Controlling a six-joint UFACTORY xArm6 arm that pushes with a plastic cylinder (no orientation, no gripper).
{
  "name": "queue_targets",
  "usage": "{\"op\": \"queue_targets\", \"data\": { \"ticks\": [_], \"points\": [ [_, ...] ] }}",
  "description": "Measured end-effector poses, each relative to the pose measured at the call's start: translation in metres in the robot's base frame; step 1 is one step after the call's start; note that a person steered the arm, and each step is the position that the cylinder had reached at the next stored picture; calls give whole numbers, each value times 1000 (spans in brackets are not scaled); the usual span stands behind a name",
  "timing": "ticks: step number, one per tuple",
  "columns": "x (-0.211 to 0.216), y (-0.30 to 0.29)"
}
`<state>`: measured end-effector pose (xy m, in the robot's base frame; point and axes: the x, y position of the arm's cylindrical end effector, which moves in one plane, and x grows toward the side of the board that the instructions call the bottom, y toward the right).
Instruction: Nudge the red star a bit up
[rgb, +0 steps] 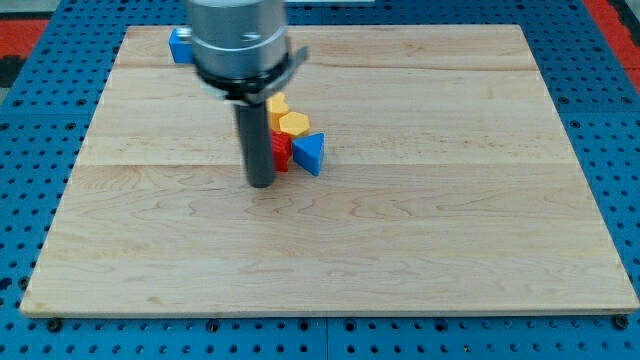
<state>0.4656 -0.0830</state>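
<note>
My tip (261, 183), the lower end of a straight dark rod with no jaws to open or close, rests on the pale wooden board (450, 230). The red star block (281, 153) sits just right of it, apparently touching the rod, part hidden. Beyond the star: blue triangular block (309, 152), yellow hexagonal block (293, 125), second yellow block (277, 105). Blue block (180, 46) lies well up-left

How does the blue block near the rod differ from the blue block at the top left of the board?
The blue triangle shows whole, while the blue block at the view's top left is partly hidden by the arm, so its shape is unclear. The triangle sits in a cluster beside the red star and a yellow block; the other stands alone by the board's edge. My tip is close to the triangle, far from the other. Both are blue and lie on the wooden board.
</note>
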Motion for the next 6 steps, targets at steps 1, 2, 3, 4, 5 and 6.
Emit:
{"op": "queue_targets", "data": {
  "ticks": [1, 2, 3, 4, 5, 6],
  "points": [
    [-31, 7],
    [-33, 14],
    [-65, -37],
    [-144, -15],
    [-170, 24],
    [-192, 4]
  ]
}}
